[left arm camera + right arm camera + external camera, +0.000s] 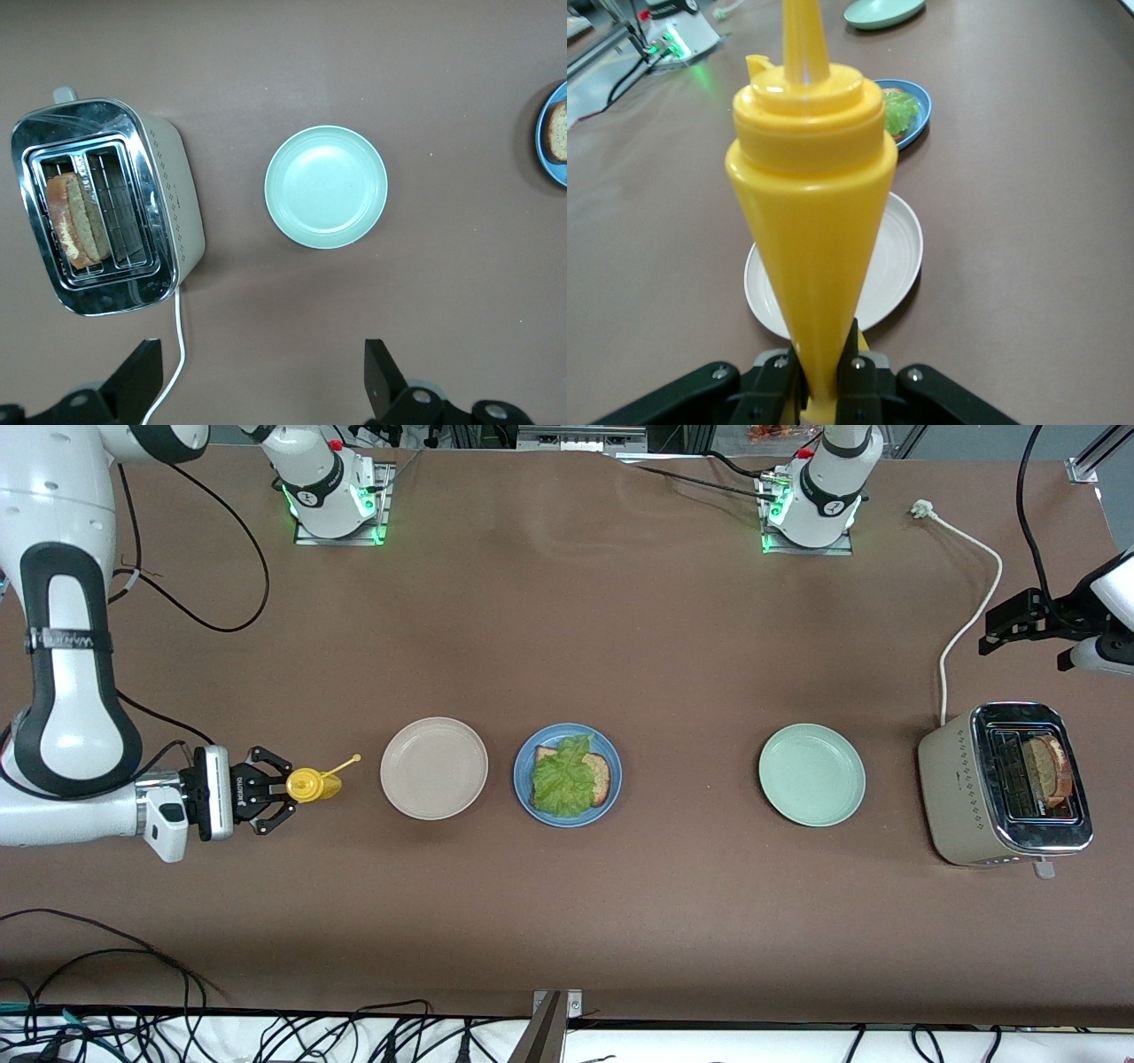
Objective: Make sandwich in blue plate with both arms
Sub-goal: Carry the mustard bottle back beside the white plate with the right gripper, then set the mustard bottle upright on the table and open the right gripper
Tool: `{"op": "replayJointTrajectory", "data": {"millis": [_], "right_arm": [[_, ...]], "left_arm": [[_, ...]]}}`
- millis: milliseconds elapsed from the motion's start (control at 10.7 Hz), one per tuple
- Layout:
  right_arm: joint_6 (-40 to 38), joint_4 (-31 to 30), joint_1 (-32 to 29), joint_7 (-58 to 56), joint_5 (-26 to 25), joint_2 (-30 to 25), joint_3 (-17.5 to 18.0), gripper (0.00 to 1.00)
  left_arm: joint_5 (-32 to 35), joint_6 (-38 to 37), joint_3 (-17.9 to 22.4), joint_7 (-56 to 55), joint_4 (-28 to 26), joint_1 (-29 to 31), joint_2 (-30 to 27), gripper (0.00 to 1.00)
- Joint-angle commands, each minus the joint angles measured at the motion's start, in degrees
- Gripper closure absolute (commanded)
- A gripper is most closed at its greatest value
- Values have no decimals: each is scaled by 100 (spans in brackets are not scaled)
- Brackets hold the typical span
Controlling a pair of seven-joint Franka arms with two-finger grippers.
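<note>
I have the right gripper (266, 790) clamped on a yellow squeeze bottle (312, 784), its fingers (855, 376) pinching the narrow base while the bottle is held with its thin nozzle pointing up. The right arm (66, 691) bends down from its base at the robots' edge, the forearm lying low and nearly flat over the table at the right arm's end, wrist turned sideways.

From that wrist I see the bottle's cone filling the view, with the beige-white plate just past it and the blue plate (917, 106) farther along the same line.

The blue plate (568, 775) sits near the middle of the table, just beside the beige-white one and apart from it. On it lies one slice of brown toast (602, 778) with a crinkly lettuce leaf (562, 778) spread over most of it; no second slice tops it.

The left gripper (261, 385) hangs high with its jaws spread fully wide and nothing between them, over bare table near the toaster (106, 208). The left arm (1076, 615) waits at its end of the table. Beneath it sit the mint-green plate (326, 186) and the toaster, which stands near the table's end with a slice of bread (1050, 769) upright in one slot. A white cord (970, 615) runs from the toaster toward the robots' edge.
</note>
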Motion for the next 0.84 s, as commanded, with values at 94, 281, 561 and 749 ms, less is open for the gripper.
{"op": "replayJointTrajectory", "data": {"millis": [94,281,561,749], "right_arm": [[-182,87,-390,-1230,406,685,148,100],[-165,96,-425,-1635,713,1002,148,100],[-138,87,-434,-1795,916,1143,148,100],[-103,87,-434,-1917,1188,1275,174,100]], "left_arm": [[-50,-76,22,39,155,101,125,0],[-58,-67,22,39,155,92,187,0],[-67,-58,22,39,155,109,196,0],[-58,-67,22,39,147,109,196,0]]}}
